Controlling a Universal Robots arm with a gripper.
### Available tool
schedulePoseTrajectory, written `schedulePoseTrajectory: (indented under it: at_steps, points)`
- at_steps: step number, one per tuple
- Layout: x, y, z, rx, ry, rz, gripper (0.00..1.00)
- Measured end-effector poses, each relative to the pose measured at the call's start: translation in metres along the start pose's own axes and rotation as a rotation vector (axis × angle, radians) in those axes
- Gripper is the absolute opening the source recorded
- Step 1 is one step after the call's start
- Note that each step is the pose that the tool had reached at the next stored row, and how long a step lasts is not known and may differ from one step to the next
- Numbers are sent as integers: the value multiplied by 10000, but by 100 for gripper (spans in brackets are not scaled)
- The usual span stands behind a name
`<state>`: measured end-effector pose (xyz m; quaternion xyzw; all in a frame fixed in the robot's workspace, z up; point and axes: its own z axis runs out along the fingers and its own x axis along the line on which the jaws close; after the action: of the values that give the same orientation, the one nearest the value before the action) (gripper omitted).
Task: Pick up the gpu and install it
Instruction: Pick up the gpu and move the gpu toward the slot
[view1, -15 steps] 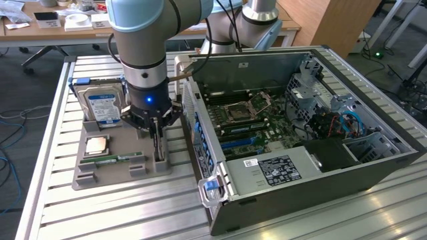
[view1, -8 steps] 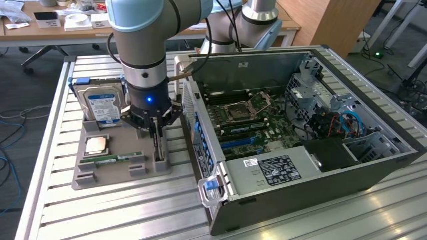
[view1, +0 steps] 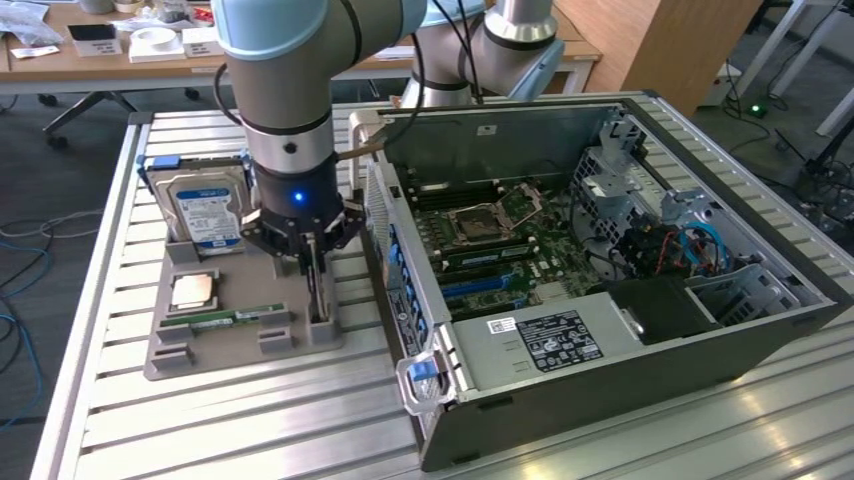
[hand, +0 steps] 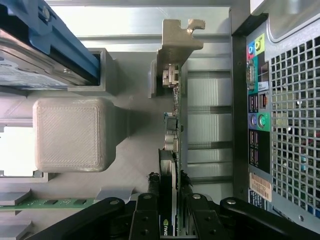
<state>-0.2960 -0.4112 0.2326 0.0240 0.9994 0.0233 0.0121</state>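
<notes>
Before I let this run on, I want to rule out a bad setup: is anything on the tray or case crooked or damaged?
Nothing stands out. The gpu stands straight on edge in the tray, the gripper shut on it; the hard drive and RAM stick sit squarely in their holders; the open case looks intact.

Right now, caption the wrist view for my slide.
Hand at the gpu, which stands on edge in the grey tray beside the computer case.
</notes>
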Motion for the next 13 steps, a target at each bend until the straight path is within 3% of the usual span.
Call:
schedulePoseTrajectory:
  at_steps: [13]
  points:
    - [-12,13,-276,0,0,0,26]
